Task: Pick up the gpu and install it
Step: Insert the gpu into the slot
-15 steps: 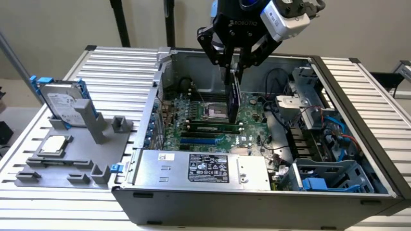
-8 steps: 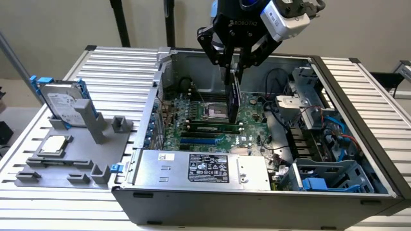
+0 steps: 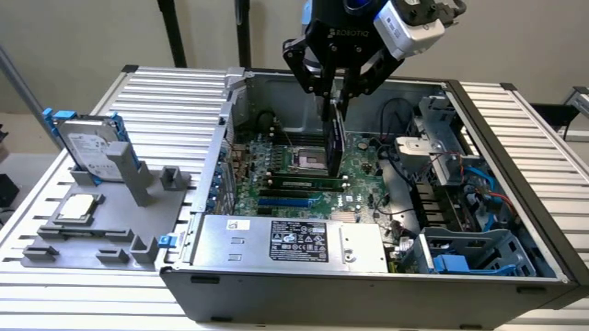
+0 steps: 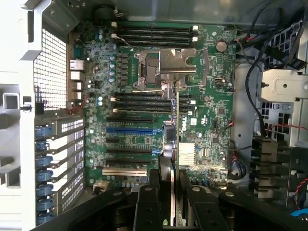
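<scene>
Black two-finger gripper (image 3: 333,96) pinches the thin, long, dark expansion card, the gpu (image 3: 336,141), by its upper end. The jaws are narrowed flat against both faces. The card hangs edge-down inside the open grey computer case (image 3: 368,276), over the middle of the green motherboard (image 3: 276,176) and beside the silver CPU socket (image 4: 173,62). The blue expansion slot (image 4: 130,130) and its black neighbours lie apart from the card, toward the end of the case where the silver power supply box (image 3: 285,238) sits.

The main risk looks to be alignment. The card appears to stand crosswise to those slots, so a straight descent would likely land its edge on the socket latch or the memory slots and scrape components. A narrow pinch high on so long a card may also let it swing or slip if it catches.

Outside the case, a silver hard drive with blue rails (image 3: 92,145) stands in a grey fixture (image 3: 138,227) on the slatted metal table (image 3: 165,89).
</scene>
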Controlling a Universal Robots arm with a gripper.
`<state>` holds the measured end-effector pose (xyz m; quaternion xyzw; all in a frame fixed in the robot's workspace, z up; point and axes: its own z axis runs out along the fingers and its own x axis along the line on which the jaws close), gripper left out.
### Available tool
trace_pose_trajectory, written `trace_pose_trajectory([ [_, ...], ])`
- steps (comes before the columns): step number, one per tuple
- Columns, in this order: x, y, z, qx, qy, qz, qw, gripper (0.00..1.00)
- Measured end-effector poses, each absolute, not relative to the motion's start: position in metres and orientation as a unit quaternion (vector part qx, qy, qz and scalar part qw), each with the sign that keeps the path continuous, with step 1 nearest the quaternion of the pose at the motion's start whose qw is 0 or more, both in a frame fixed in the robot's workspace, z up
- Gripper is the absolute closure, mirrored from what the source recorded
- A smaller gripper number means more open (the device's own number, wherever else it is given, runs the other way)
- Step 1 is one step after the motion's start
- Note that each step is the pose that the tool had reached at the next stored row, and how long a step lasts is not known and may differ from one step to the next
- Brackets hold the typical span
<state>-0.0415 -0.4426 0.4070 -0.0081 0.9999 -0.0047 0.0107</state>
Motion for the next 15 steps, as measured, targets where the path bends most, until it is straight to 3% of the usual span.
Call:
trace_pose_trajectory([
  [15,-0.041,-0.443,0.396,-0.143,0.99,0.0,0.011,0.73],
])
